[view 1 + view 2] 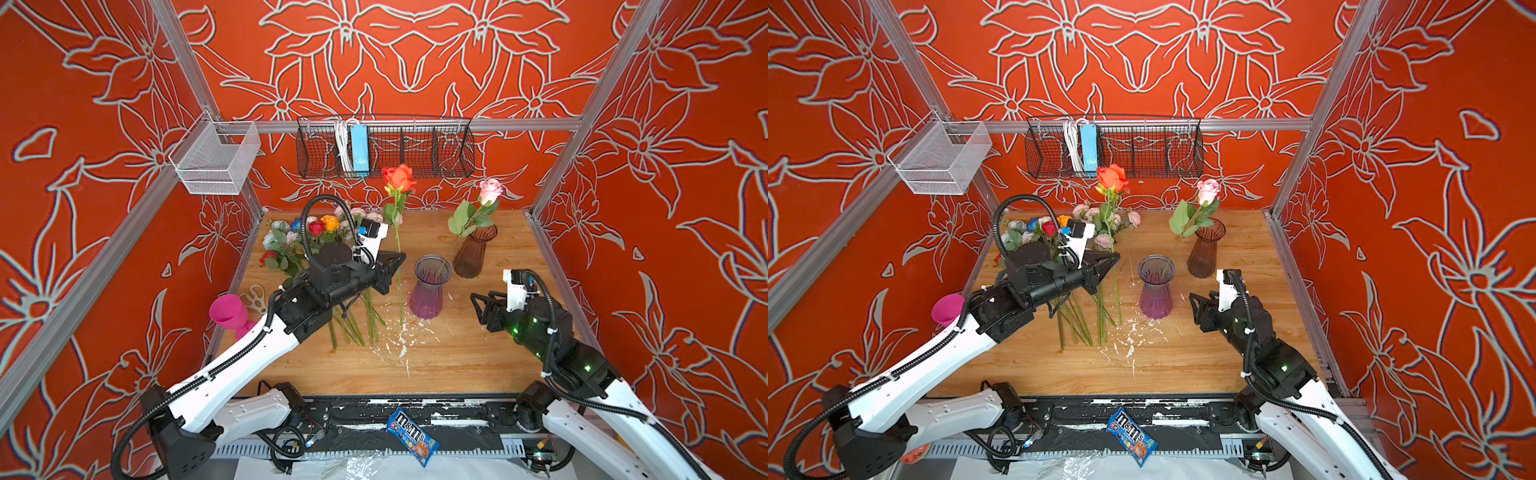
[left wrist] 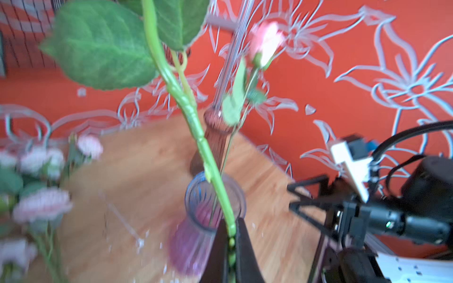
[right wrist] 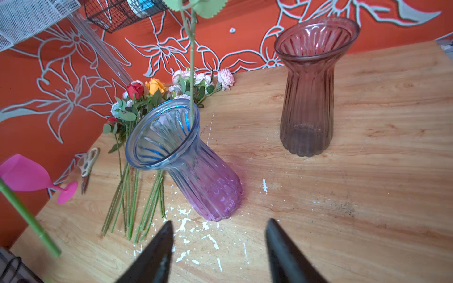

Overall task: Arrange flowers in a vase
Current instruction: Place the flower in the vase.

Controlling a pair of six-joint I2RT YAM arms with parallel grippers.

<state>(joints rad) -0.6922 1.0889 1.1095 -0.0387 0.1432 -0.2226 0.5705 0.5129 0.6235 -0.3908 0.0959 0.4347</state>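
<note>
Your left gripper point(image 1: 401, 259): clenched on the stem of the orange rose point(image 1: 399, 178), upright just left of the purple vase point(image 1: 430, 291).
Your right gripper point(image 3: 220, 221): jaws apart, empty, near the vase's right.
Pink rose point(image 1: 490, 191): standing in that vase.
Loose flowers point(image 1: 311, 237): lying left of it.

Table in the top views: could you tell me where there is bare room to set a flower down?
Bare: the front strip of the table, and right of the brown vase. Crowded: the left side, with the flower pile and goblet.
</note>
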